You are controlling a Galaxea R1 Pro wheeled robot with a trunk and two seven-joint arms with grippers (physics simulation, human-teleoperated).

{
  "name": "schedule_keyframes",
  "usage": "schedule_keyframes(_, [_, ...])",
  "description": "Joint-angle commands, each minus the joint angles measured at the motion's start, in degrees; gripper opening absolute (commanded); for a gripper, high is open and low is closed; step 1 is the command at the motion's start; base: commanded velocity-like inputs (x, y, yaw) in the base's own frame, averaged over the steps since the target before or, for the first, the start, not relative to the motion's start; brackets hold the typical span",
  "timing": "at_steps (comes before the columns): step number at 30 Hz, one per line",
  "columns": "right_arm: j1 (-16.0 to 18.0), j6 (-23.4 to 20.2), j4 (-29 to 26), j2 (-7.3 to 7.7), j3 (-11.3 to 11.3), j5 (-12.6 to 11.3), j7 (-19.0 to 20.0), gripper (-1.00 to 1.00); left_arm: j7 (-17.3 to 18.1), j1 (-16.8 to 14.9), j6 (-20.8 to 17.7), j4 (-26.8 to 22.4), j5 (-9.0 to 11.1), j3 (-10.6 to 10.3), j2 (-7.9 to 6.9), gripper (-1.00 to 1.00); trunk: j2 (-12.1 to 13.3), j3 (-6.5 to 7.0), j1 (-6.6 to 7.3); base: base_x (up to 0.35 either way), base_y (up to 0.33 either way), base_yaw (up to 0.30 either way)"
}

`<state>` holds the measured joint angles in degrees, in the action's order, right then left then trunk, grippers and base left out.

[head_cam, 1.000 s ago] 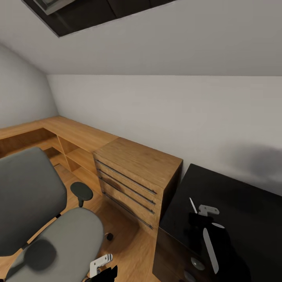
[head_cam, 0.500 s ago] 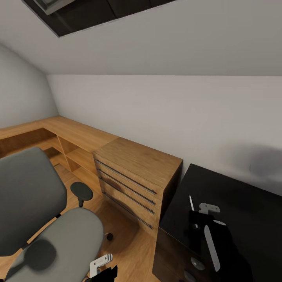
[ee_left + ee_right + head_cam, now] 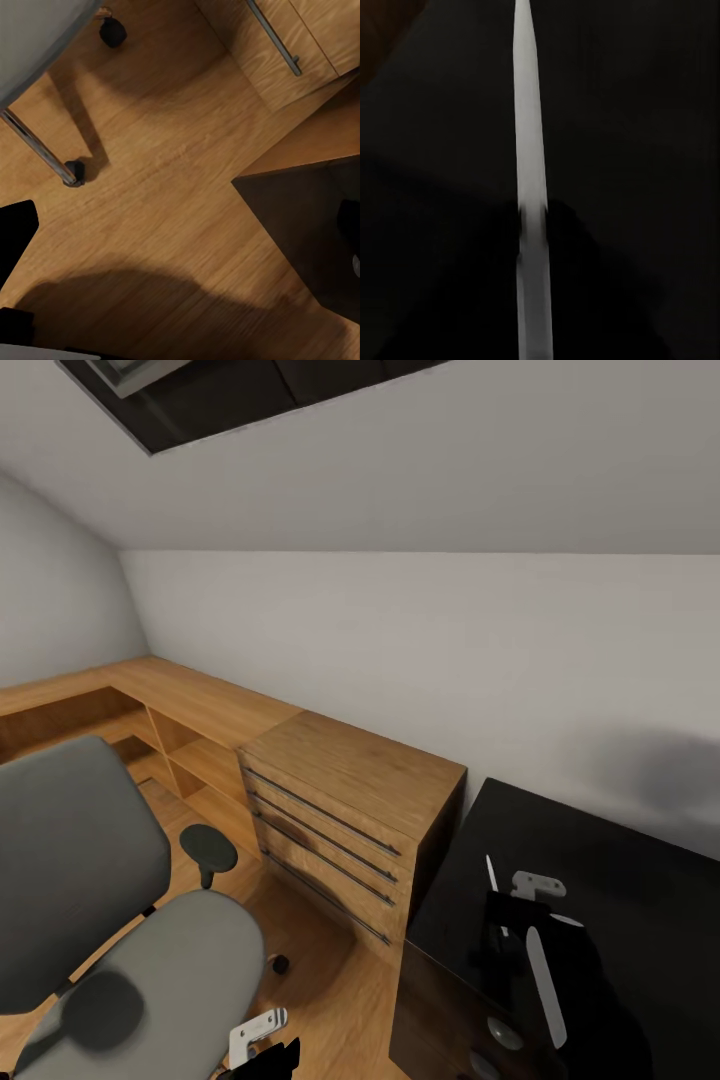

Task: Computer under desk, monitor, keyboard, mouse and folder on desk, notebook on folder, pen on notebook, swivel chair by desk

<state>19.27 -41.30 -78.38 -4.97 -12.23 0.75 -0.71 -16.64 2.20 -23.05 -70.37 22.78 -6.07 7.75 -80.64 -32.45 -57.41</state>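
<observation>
The grey swivel chair (image 3: 150, 960) stands at the left on the wood floor, its seat bare; its chrome leg and castor (image 3: 71, 174) are in the left wrist view. The glossy black desk (image 3: 610, 860) is at the right, its corner (image 3: 300, 217) above the floor. My right gripper (image 3: 503, 920) hovers over the desk's left end, shut on a slim white pen (image 3: 529, 150) whose tip (image 3: 490, 873) pokes out. My left gripper (image 3: 262, 1040) hangs low beside the chair seat, its fingers (image 3: 15, 232) apart with nothing between them. Computer, monitor, keyboard, mouse, folder and notebook are out of view.
A low oak drawer unit (image 3: 340, 800) stands between chair and desk, a narrow gap from the desk's left end, with open oak shelves (image 3: 190, 750) running left along the wall. The grey wall slopes overhead, with a dark-framed skylight (image 3: 230, 390) above.
My right arm has shifted slightly to the right over the desk, still holding the pen. The chair, left arm and camera have not moved.
</observation>
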Motion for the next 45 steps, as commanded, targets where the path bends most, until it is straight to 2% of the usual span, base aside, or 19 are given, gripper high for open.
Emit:
schedule_keyframes(1, [0.01,-0.31,-0.37,-0.04,-0.06,-0.14,-0.16,-1.00,-0.50,0.00,-0.15,-0.12,0.60,-0.08,-0.01,1.00,-0.03,-0.05,0.00,0.000,0.000,0.000])
schedule_keyframes(8, [-0.02,-0.28,-0.90,-0.04,-0.07,-0.14,-0.18,-1.00,-0.50,0.00,-0.15,-0.12,0.60,-0.08,-0.01,1.00,-0.03,-0.05,0.00,0.000,0.000,0.000])
schedule_keyframes(19, [-0.44,-0.48,-7.36,-0.13,-0.15,-0.14,-0.25,-1.00,-0.55,0.00,-0.15,-0.12,0.60,-0.08,-0.01,1.00,4.38,1.93,2.41,0.000,0.000,0.000])
schedule_keyframes(27, [-0.46,-0.96,-8.84,-0.21,-0.27,-0.47,-0.28,-1.00,-0.56,0.00,-0.15,-0.12,0.60,-0.08,-0.01,1.00,7.59,3.36,4.17,0.000,0.000,0.000])
schedule_keyframes(29, [-0.46,-2.10,-9.62,-0.90,-0.13,-0.71,-0.19,-1.00,-0.56,0.00,-0.15,-0.12,0.60,-0.08,-0.01,1.00,8.39,3.72,4.61,0.000,0.000,0.000])
schedule_keyframes(37, [-0.46,-2.21,-9.95,-1.10,-0.37,-1.01,-0.17,-1.00,-0.58,0.00,-0.15,-0.12,0.60,-0.08,-0.01,1.00,11.60,5.16,6.37,0.000,0.000,-0.011])
schedule_keyframes(45, [-0.46,-2.04,-9.95,-1.01,-0.42,-0.95,-0.16,-1.00,-0.66,0.00,-0.15,-0.12,0.60,-0.04,-0.01,1.00,14.81,6.68,8.12,0.000,0.000,-0.231])
